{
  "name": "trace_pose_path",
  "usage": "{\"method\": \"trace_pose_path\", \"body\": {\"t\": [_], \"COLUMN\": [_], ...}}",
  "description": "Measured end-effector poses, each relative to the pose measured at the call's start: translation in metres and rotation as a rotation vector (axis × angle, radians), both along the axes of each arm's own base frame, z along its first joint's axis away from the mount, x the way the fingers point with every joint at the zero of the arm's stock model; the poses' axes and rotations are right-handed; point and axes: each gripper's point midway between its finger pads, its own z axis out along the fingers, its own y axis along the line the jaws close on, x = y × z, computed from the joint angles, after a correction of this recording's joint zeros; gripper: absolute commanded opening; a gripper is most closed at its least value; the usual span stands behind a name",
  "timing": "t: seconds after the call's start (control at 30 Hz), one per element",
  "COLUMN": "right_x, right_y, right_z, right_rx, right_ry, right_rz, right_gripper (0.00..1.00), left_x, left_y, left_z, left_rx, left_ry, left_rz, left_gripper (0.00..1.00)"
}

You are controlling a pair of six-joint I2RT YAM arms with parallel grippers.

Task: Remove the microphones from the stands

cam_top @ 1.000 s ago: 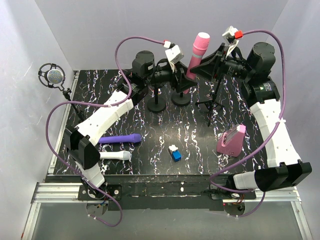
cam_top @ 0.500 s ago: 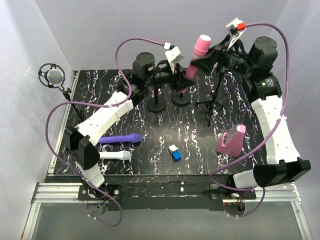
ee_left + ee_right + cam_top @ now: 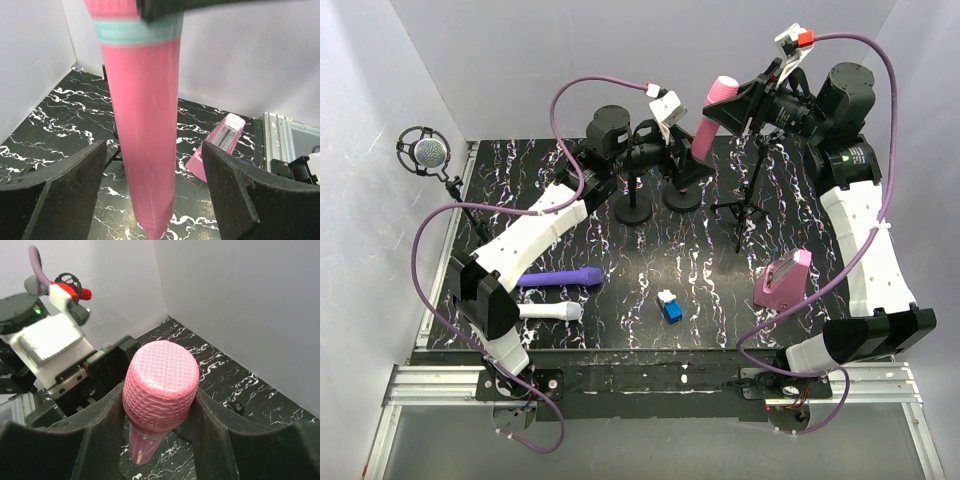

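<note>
The black marbled bench fills the middle of the overhead frame. At upper centre, the right gripper pinches the pink microphone at its head, holding it tilted toward the upper right. The left gripper is spread, with its fingers flanking the lower handle and a gap on each side. The handle's tip hangs just above the round-based stand; whether it is fully clear cannot be told.
</note>
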Motion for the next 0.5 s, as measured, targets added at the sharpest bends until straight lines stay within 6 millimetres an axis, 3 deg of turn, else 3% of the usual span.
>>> {"method": "trace_pose_path", "body": {"t": [0.07, 0.27, 0.4, 0.47, 0.5], "right_x": [0.002, 0.001, -0.002, -0.002, -0.001], "right_y": [0.001, 0.003, 0.005, 0.005, 0.005], "right_z": [-0.007, -0.013, -0.012, -0.015, -0.016], "right_rx": [-0.004, -0.006, -0.005, -0.005, -0.006], "right_ry": [0.016, 0.033, 0.020, 0.026, 0.030], "right_rz": [0.004, 0.027, 0.044, 0.047, 0.047], "right_gripper": [0.22, 0.21, 0.21, 0.20, 0.20], "left_x": [0.001, -0.004, -0.002, 0.000, 0.000], "left_y": [0.001, 0.002, 0.003, 0.004, 0.004], "left_z": [0.005, 0.040, 0.041, 0.038, 0.037], "left_rx": [-0.010, -0.069, -0.067, -0.060, -0.055], "left_ry": [0.007, -0.025, -0.039, -0.036, -0.037], "left_rz": [0.011, 0.001, -0.005, -0.003, -0.003], "left_gripper": [0.72, 0.42, 0.28, 0.26, 0.30]}}
